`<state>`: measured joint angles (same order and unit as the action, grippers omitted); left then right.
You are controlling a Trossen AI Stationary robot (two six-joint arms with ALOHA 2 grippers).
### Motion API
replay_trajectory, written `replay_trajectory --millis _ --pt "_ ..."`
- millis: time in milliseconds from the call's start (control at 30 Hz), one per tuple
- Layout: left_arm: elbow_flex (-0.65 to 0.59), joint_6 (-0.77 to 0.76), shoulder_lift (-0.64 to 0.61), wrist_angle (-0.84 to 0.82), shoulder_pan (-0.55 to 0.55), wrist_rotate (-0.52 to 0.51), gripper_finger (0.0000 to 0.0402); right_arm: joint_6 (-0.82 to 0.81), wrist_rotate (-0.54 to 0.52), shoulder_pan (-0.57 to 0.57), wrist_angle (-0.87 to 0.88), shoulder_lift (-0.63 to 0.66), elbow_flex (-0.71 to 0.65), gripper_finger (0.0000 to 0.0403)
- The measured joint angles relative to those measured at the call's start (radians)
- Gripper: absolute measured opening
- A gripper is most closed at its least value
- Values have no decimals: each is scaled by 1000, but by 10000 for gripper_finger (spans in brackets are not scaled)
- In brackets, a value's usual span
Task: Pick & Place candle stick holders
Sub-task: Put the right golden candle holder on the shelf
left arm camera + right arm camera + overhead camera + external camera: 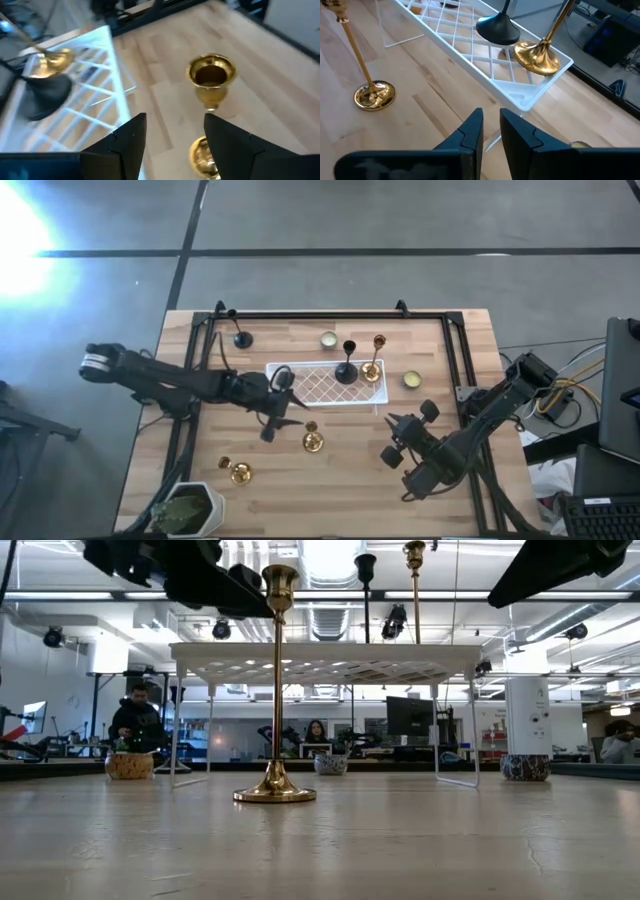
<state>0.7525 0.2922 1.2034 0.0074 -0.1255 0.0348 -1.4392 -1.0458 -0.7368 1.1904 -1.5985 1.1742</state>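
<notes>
One gold candle stick holder [312, 440] stands on its round base on the table, in front of the white lattice tray [300, 395]. My left gripper [175, 125] hovers open just left of its top cup [211, 75], which lies ahead of the fingers, untouched. On the tray stand a black holder [346, 370] and a gold holder [372, 368]. Another black holder [241, 338] stands at the far left and another gold one [238, 471] at the near left. My right gripper [491, 122] waits right of the tray, fingers almost together with nothing between them.
Three pale tealight candles lie on the table, one [328, 339] behind the tray, one to its right and one to its left. A potted plant [190, 508] sits at the near left corner. A black frame [330, 314] runs round the table's far and side edges.
</notes>
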Motion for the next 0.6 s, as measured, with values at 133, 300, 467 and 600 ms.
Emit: replay_trajectory --millis 133,300,467,600 --pt "38 -1 -11 -74 -67 -89 204 -1 0 0 -3 0 -6 58" --pt "65 -54 -5 -150 -156 -242 204 -1 0 0 -26 0 -7 52" --pt "70 -217 -5 -154 -198 -289 204 -1 0 0 -28 0 -7 56" --pt "62 -314 -4 -147 -220 -295 204 -1 0 0 -36 0 -7 60"
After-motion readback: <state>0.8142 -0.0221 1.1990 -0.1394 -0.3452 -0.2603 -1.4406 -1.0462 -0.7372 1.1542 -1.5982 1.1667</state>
